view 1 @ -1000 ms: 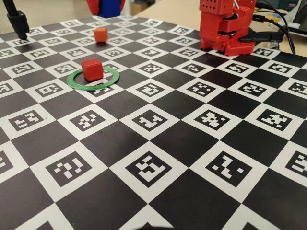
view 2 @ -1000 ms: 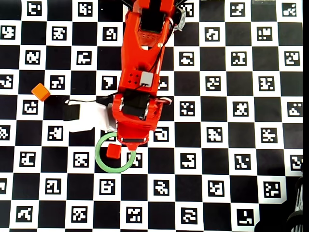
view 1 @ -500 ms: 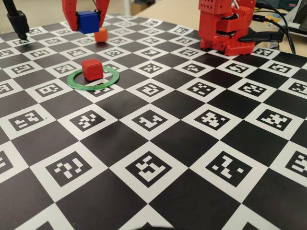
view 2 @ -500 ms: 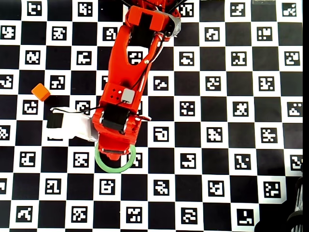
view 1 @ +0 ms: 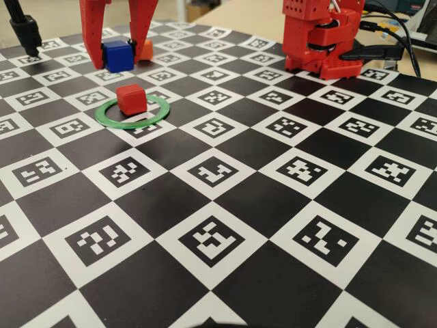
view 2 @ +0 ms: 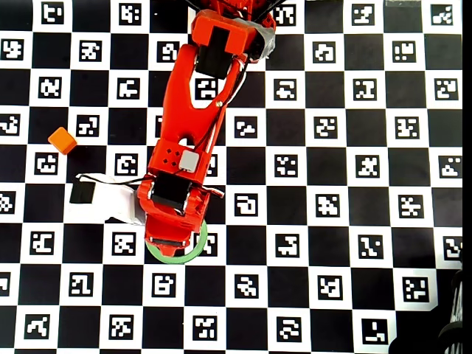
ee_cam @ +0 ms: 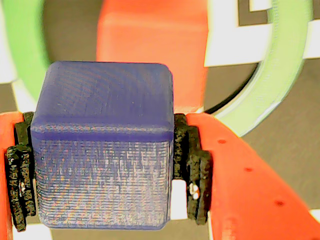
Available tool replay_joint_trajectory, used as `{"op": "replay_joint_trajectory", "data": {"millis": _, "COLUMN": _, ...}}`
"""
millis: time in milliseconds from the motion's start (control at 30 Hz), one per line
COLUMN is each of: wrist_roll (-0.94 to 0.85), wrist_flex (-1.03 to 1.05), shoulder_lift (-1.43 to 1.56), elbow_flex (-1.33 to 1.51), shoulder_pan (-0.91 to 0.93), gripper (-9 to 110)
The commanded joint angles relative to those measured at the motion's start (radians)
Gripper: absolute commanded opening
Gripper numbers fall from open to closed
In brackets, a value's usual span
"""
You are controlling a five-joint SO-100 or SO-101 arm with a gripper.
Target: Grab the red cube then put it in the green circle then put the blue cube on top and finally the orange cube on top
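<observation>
The red cube (view 1: 130,99) sits inside the green circle (view 1: 132,113) on the checkered board. My gripper (view 1: 116,60) hangs above and a little behind it, shut on the blue cube (view 1: 117,56). In the wrist view the blue cube (ee_cam: 102,150) is clamped between the black pads (ee_cam: 194,172), with the red cube (ee_cam: 152,45) and the green circle (ee_cam: 280,70) below it. The orange cube (view 1: 146,49) peeks out behind a finger; in the overhead view the orange cube (view 2: 63,140) lies at the left. There the arm hides the red cube and most of the green circle (view 2: 177,255).
The arm's red base (view 1: 321,37) stands at the back right with cables beside it. A black clamp (view 1: 24,31) hangs at the back left. The board (view 1: 218,239) is covered in black squares and marker tags.
The gripper has come down with the blue cube, from the top edge of the fixed view to just above the red cube. In the overhead view the arm now covers the ring.
</observation>
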Motion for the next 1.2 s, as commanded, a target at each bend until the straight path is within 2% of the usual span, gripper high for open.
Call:
{"op": "replay_joint_trajectory", "data": {"millis": 0, "wrist_roll": 0.005, "wrist_flex": -0.031, "shoulder_lift": 0.048, "elbow_flex": 0.014, "shoulder_pan": 0.018, "gripper": 12}}
{"op": "replay_joint_trajectory", "data": {"millis": 367, "wrist_roll": -0.003, "wrist_flex": -0.101, "shoulder_lift": 0.054, "elbow_flex": 0.095, "shoulder_pan": 0.034, "gripper": 12}}
{"op": "replay_joint_trajectory", "data": {"millis": 1167, "wrist_roll": 0.026, "wrist_flex": -0.104, "shoulder_lift": 0.089, "elbow_flex": 0.123, "shoulder_pan": 0.0, "gripper": 12}}
